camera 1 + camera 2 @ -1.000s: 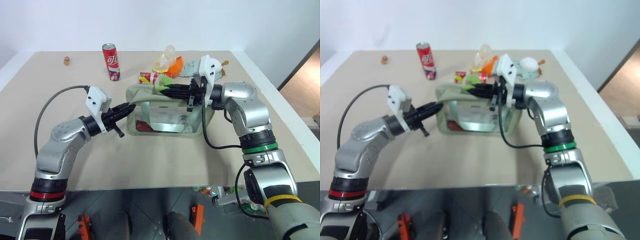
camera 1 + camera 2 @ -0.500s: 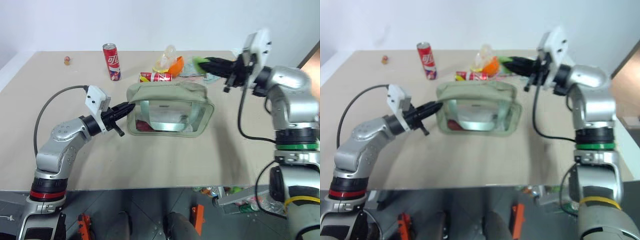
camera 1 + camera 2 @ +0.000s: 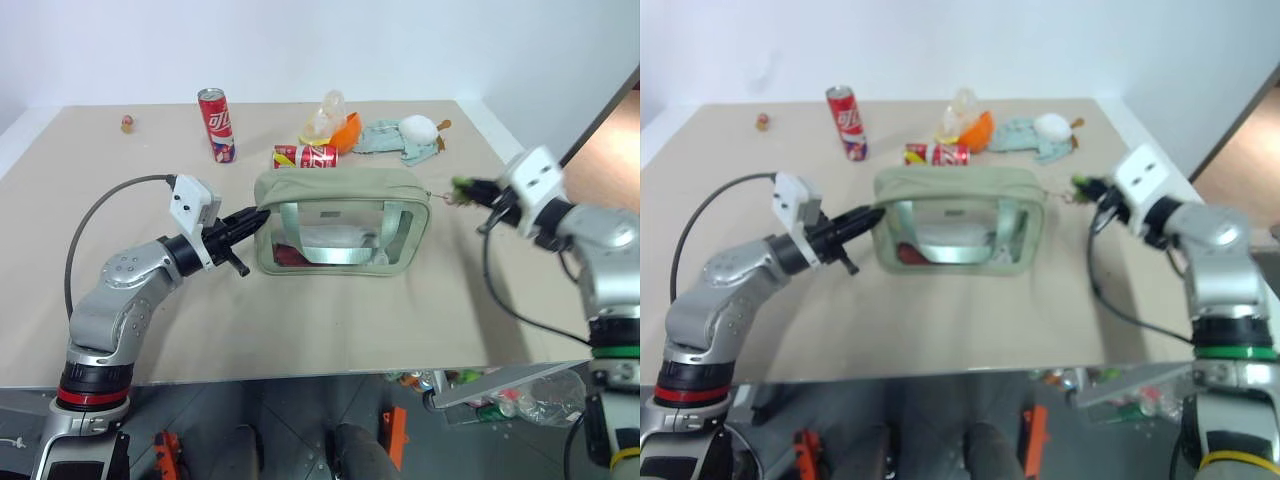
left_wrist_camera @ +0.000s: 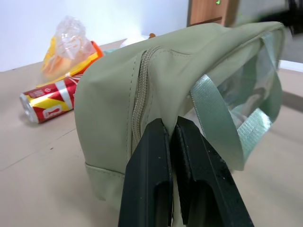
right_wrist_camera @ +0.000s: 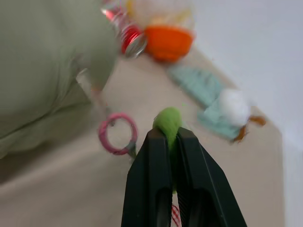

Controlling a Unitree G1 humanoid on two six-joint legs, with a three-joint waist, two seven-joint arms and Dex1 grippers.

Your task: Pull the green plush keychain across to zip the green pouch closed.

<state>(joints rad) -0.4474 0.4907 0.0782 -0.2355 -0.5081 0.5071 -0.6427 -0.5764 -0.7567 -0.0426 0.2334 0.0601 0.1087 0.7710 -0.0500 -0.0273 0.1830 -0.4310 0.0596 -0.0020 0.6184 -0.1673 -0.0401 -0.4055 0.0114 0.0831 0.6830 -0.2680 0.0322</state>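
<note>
Right gripper [image 5: 168, 142]: clamped on green plush keychain [image 5: 168, 124], drawn taut beyond green pouch [image 3: 340, 222]; left gripper [image 4: 169, 142]: pinching pouch end, anchoring.

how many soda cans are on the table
2. One red can stands upright at the table's far left. The other can lies on its side just behind the green pouch, beside the orange cup. More could be hidden behind the pouch.

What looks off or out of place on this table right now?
One red can lies on its side behind the green pouch, while another red can stands upright. A crumpled clear wrapper sits on the orange cup. Nothing spilled or damaged.
</note>
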